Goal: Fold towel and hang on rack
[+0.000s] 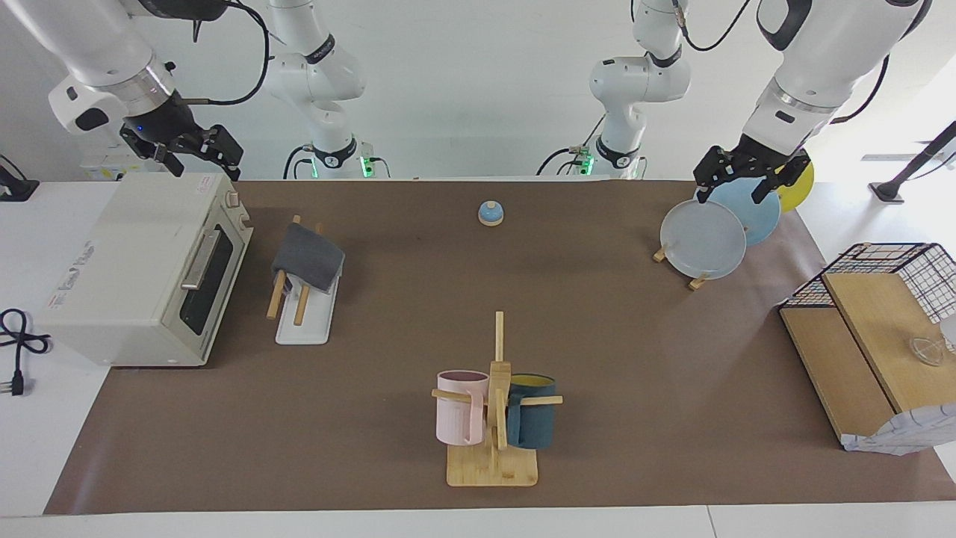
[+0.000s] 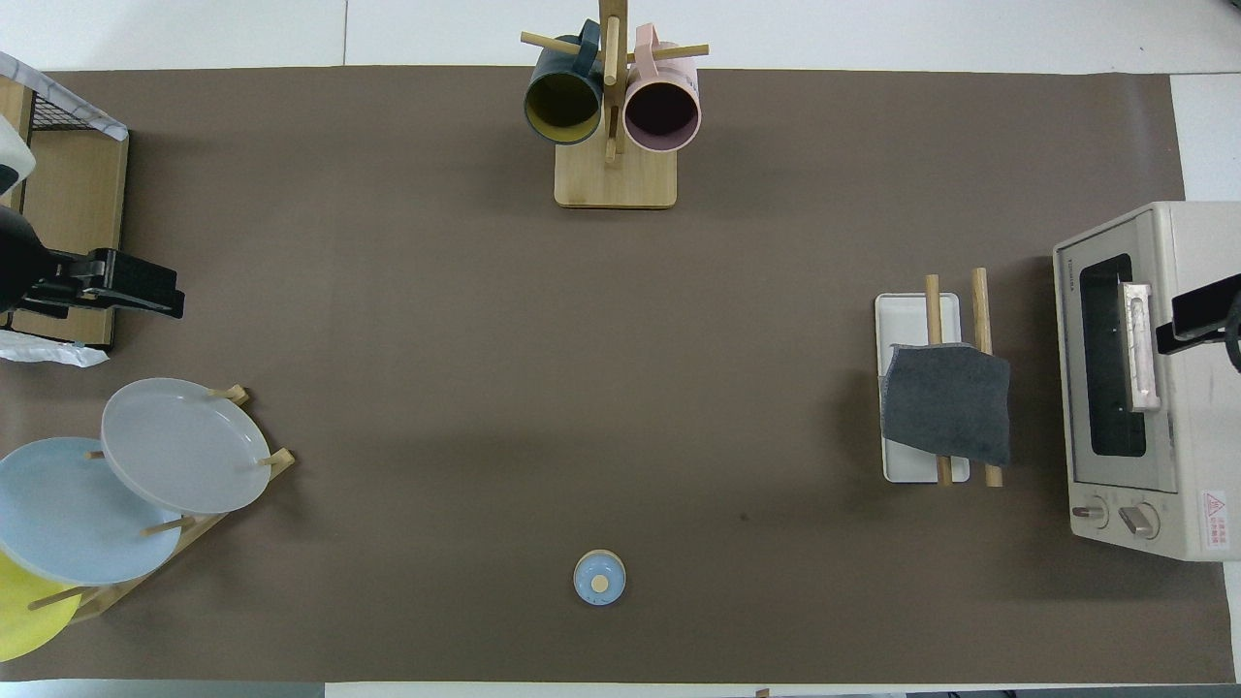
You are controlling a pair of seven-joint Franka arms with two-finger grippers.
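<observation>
As matters lie with the towel (image 1: pixel 308 258) draped dark-grey face outward over both rods of the rack (image 1: pixel 302 323), upper part of the facing view toward the right arm's end: folding and hanging judged done, closing step in hand.

Next move, by judgement — little beyond drawing both arms clear. If the drape needs squaring, a light pinch at the cloth's lower edge without dragging it off the rods.

Right gripper (image 1: pixel 203 160): upper corner of the facing view, raised over the top of the toaster oven (image 1: pixel 127 261). Fingers spread wide, nothing between them.

Left gripper (image 1: pixel 736 187): upper part of the facing view at the other end, raised over the plates. Likewise wide open and empty, waiting.

Count:
- Towel: one, on the rack, beside the oven's door.
- Rack: one — two wooden rods over one white base.
- Toaster oven: one, door shut.
- Plates: three in one wooden plate stand (image 1: pixel 699 282) — grey plate (image 1: pixel 703 240), blue plate (image 1: pixel 756 217), yellow plate (image 1: pixel 801 183).
- Mug tree (image 1: pixel 493 463): one, low in the facing view's centre, bearing two mugs, pink mug (image 1: pixel 459 418) and dark blue mug (image 1: pixel 532 422).
- Call bell (image 1: pixel 491 214): one, blue, upper centre.
- Wire basket (image 1: pixel 915 273): one, at the edge by the left arm's end.
</observation>
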